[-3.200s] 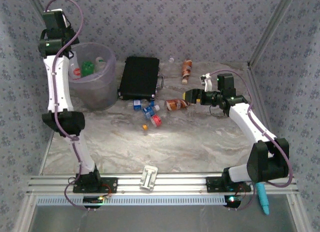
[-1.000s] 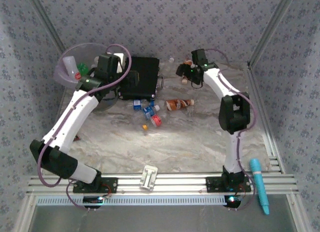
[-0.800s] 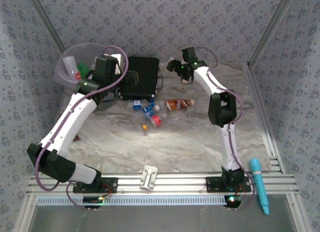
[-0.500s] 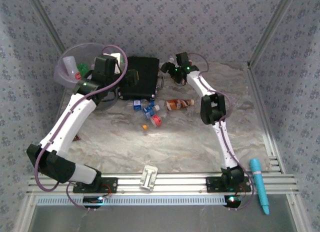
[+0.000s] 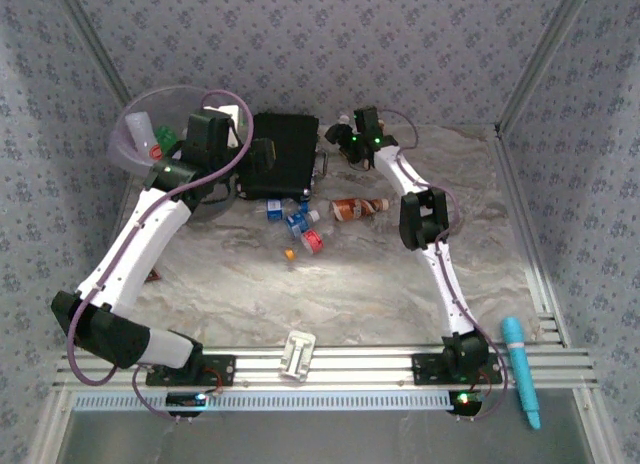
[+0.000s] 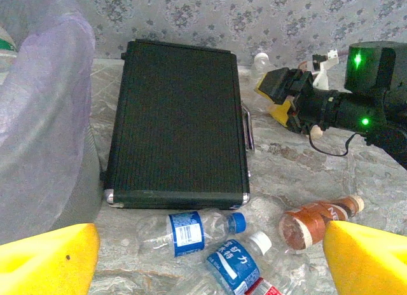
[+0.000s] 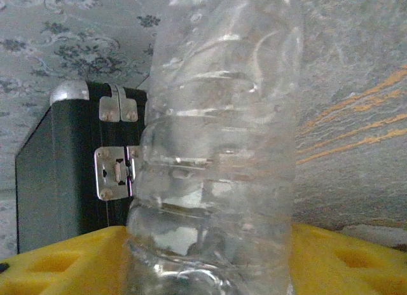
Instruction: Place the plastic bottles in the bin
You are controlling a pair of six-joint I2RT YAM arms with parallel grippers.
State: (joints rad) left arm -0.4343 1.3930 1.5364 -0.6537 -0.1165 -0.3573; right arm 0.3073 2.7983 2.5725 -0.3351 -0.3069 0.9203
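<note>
From above, a few bottles (image 5: pixel 165 137) are seen already in the bin (image 5: pixel 118 134), which appears tipped rather than upright as before. Several more are left scattered by the black case (image 5: pixel 280 154).

At the left wrist, the left gripper (image 6: pixel 210 257) is spread wide, nothing held, over blue-labelled bottles (image 6: pixel 232 268).

At the right wrist, a clear bottle (image 7: pixel 216 149) is clasped by the right gripper (image 7: pixel 210 257), which has been moved from the orange-labelled bottle (image 5: pixel 358 208) to the case's far corner.

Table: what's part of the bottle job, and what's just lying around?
Job: bin, blue-label bottles, orange-label bottle, clear bottle.
Lying about: black case, teal tool, white bracket on the front rail.
</note>
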